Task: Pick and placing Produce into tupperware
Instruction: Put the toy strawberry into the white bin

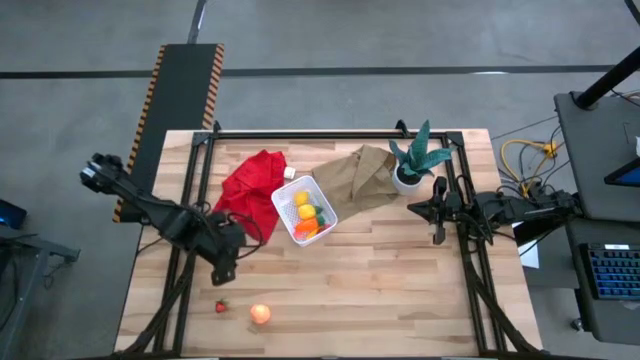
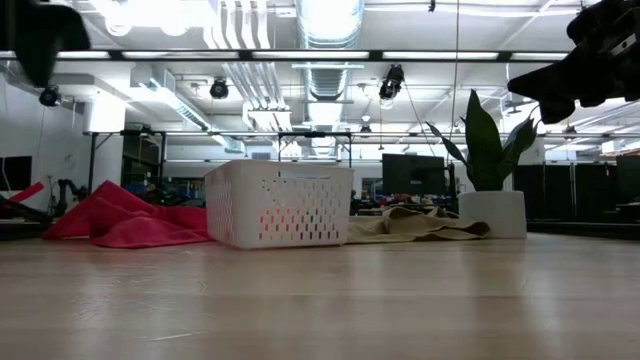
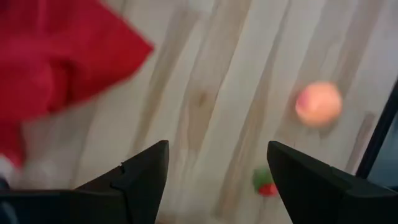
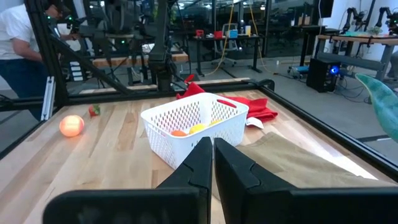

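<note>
The white perforated tupperware (image 1: 304, 209) stands mid-table, holding yellow lemons (image 1: 303, 204), the orange carrot (image 1: 306, 229) and a bit of green. It also shows in the low view as the tupperware (image 2: 279, 203) and in the right wrist view as the tupperware (image 4: 194, 126). A peach-orange ball (image 1: 260, 314) and a red berry (image 1: 220, 306) lie on the wood near the near edge. My left gripper (image 3: 217, 168) hangs open above the table, left of the tupperware, with the ball (image 3: 318, 104) and berry (image 3: 266, 182) ahead of it. My right gripper (image 4: 212, 155) is shut, raised at the table's right side.
A red cloth (image 1: 250, 184) lies left of the tupperware, a crumpled brown cloth right of it, and a potted green plant (image 1: 415, 160) beyond that. Black frame rails run along the table's edges. A person (image 4: 22, 50) stands beyond the table.
</note>
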### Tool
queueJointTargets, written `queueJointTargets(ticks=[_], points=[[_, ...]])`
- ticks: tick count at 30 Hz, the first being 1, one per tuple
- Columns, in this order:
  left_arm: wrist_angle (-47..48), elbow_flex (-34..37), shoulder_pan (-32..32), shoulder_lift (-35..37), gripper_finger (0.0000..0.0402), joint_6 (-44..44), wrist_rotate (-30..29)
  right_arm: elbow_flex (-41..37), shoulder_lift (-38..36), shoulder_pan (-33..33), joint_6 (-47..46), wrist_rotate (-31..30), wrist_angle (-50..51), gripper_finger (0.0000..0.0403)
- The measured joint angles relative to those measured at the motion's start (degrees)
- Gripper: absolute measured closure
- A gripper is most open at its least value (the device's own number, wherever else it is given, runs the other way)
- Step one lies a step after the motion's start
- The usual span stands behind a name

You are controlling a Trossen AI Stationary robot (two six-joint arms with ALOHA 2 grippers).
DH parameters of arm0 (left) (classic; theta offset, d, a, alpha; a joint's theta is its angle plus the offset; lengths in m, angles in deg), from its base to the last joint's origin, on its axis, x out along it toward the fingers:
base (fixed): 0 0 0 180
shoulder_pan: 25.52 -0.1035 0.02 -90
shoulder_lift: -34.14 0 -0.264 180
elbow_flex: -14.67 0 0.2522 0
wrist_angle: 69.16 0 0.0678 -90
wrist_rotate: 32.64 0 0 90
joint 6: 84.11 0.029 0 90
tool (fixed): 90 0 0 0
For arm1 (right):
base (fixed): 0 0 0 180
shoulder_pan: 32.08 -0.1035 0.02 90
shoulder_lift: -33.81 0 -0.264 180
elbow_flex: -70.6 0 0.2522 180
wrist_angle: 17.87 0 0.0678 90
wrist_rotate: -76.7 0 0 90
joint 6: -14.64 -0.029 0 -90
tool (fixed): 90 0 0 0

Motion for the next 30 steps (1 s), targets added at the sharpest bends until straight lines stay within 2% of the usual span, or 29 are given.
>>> queueJointTargets(ticks=[7,12,16,20,30], points=[[1.5,0.0,0.0,-4.3,0.0143,-7.9,10.9,0.0,0.0,0.0,0.1,0.0,0.0,0.0394],[1.4,0.1,0.1,-8.2,0.0143,-16.3,18.1,0.0,0.0,0.0,5.4,0.0,0.0,0.0394],[1.2,0.1,0.4,-11.5,0.0143,-20.8,21.1,0.0,0.0,0.0,6.7,0.0,0.0,0.0394],[1.2,0.1,0.5,-14.6,0.0143,-25.9,25.5,0.0,0.0,0.0,3.2,0.0,0.0,0.0394],[-4.8,0.1,0.7,-21.8,0.0143,-35.4,29.3,0.0,0.0,0.0,0.6,0.0,0.0,0.0394]])
